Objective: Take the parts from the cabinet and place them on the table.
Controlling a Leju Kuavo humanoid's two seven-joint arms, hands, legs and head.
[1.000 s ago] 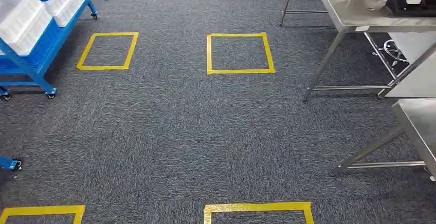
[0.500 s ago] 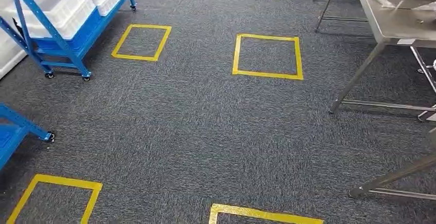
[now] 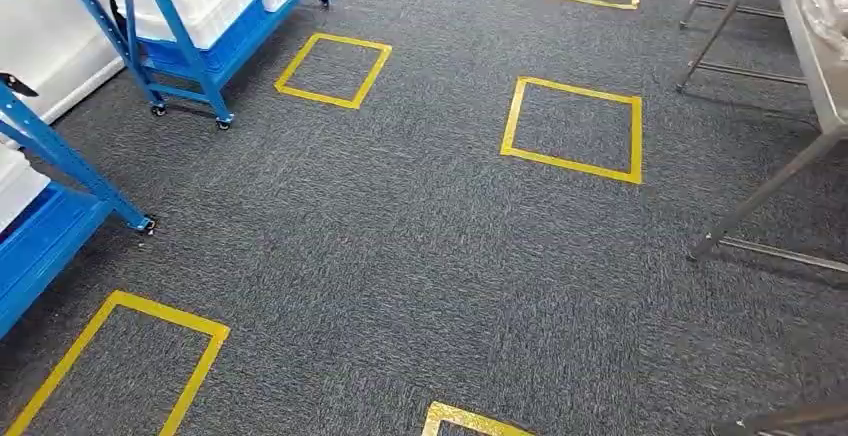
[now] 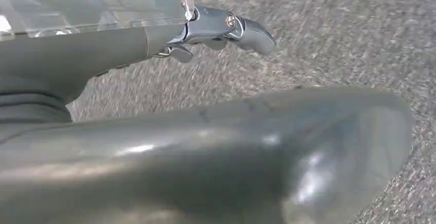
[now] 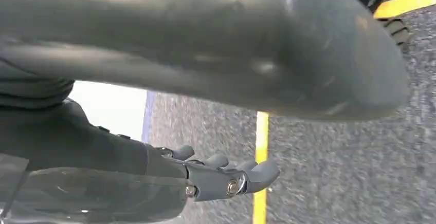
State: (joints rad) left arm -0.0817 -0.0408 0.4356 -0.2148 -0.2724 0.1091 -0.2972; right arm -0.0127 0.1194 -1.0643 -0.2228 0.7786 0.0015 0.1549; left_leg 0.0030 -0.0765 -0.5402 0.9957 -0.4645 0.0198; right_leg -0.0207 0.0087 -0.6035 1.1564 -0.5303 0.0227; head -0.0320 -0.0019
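Camera swung left; blue racks (image 3: pixel 190 46) nearer

The left robot hand (image 4: pixel 226 29) holds nothing, its fingers stretched out and apart from the thumb. The right robot hand (image 5: pixel 226 175) is likewise empty, fingers extended.

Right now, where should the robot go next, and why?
Probably keep turning left toward the blue rack with white bins. Both hands, left and right, hang over the carpet holding nothing, so no part seems fetched yet.
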